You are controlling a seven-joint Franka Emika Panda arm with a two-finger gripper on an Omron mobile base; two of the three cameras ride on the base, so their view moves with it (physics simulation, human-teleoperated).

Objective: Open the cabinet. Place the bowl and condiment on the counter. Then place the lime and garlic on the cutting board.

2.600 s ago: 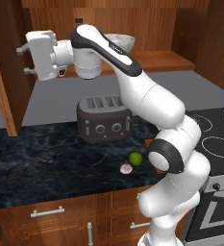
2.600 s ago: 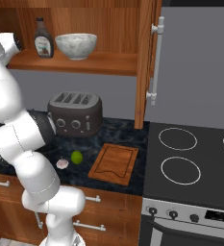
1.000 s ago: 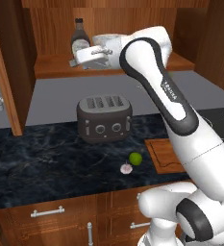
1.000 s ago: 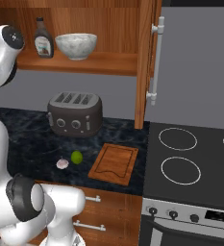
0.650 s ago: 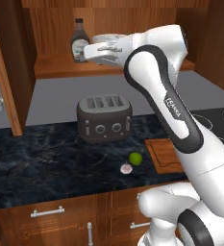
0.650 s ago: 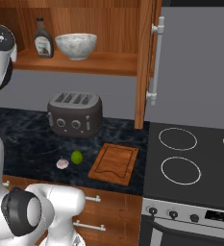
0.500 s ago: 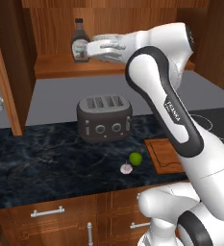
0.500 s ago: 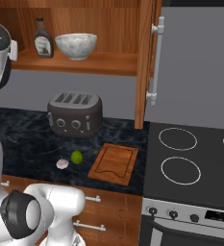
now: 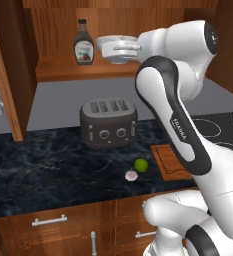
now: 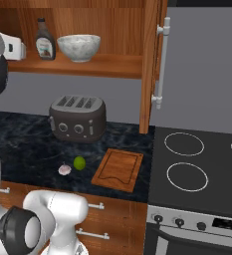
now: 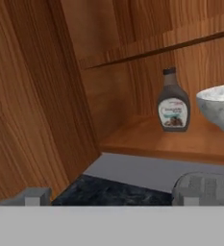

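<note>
Wooden cabinet (image 10: 150, 64): doors are swung open, the lower shelf is exposed, one long silver handle is seen on the right door.
Bowl (image 10: 78, 47): marbled grey-white, is set upright on the cabinet shelf; in the left base view it is partly covered by the robot's hand.
Condiment (image 9: 83, 45): dark bottle with a pale label, is stood upright on the shelf just beside the bowl, apart from it.
Gripper (image 9: 119, 48): is raised to shelf height in front of the bowl; jaws are spread wide, nothing is gripped.
Counter (image 9: 48, 175): dark veined stone, a grey toaster (image 9: 109, 122) is stood on it below the shelf.
Lime (image 9: 141, 165): is laid on the counter near the cutting board.
Garlic (image 9: 131, 175): is laid just beside the lime.
Cutting board (image 10: 118, 169): bare, is laid flat between the lime and the stovetop (image 10: 202, 164).
</note>
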